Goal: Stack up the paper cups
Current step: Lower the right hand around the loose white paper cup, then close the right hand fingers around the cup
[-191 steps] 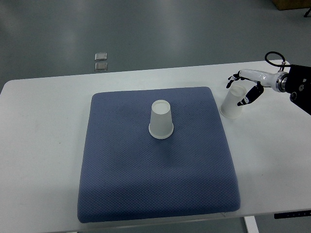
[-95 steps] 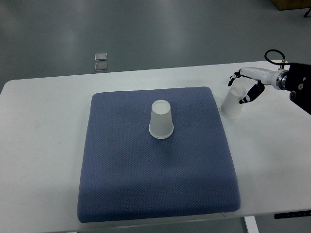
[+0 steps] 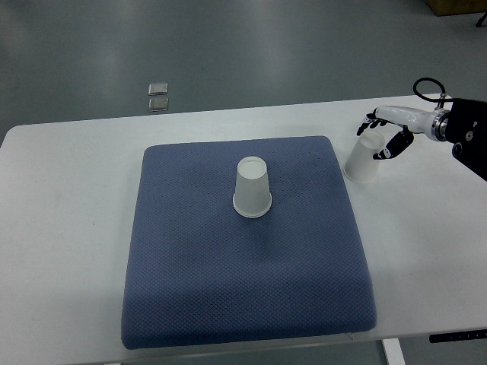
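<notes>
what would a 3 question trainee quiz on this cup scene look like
1. True or false: the cup on the blue mat stands upside down.
2. Which robot hand is at the other cup: left or right?
3. The cup by the robot hand is: A) on the mat, B) on the white table beside the mat, C) stacked on the other cup.

Key: 1 true, the mat cup is base up. 2 right robot hand. 3 B.

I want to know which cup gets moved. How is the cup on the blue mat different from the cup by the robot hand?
The mat cup stands upside down on the blue mat, alone. The other cup sits off the mat on the white table, with the right robot hand around its top. Both are plain white paper cups, seemingly the same size.
</notes>
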Robot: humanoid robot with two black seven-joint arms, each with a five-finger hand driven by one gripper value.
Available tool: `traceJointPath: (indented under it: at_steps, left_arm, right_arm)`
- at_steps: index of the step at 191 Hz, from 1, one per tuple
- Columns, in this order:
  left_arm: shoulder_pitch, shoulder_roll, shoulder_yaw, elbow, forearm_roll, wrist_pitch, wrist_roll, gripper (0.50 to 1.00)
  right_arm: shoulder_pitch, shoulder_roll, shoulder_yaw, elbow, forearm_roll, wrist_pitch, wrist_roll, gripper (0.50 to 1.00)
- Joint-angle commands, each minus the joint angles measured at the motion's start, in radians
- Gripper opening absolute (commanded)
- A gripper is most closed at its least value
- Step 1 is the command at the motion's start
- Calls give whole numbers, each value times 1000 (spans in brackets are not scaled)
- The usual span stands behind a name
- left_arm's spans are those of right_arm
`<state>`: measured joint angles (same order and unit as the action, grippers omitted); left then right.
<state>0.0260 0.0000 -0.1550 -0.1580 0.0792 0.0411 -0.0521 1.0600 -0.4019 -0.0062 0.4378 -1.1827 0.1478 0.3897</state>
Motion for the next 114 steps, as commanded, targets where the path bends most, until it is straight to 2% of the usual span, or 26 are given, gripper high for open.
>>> traceJointPath:
  at_steps: [1, 9, 29, 39, 54, 59, 114]
  left_arm:
    - [0, 0, 0, 0, -1, 0, 0, 1000]
    - [0, 0, 0, 0, -1, 0, 0, 1000]
    - [0, 0, 0, 0, 1, 0, 0, 1000]
    - [0, 0, 0, 0, 1, 0, 0, 1000]
    - [0, 0, 0, 0, 1, 0, 0, 1000]
    - [0, 0, 0, 0, 1, 0, 0, 1000]
    - [0, 0, 0, 0, -1, 0, 0, 1000]
  right_arm:
    - [-2, 0, -11, -1, 0, -1, 2, 766]
    - [0, 0, -11, -1, 0, -4, 3, 756]
    - [-2, 0, -12, -1, 0, -10, 3, 660]
    - [-2, 0, -12, -1, 0, -10, 3, 637]
    - [0, 0, -12, -1, 0, -11, 3, 527]
    - [0, -2, -12, -1, 0, -11, 3, 505]
    - [72, -20, -1, 2, 17, 10, 8, 500]
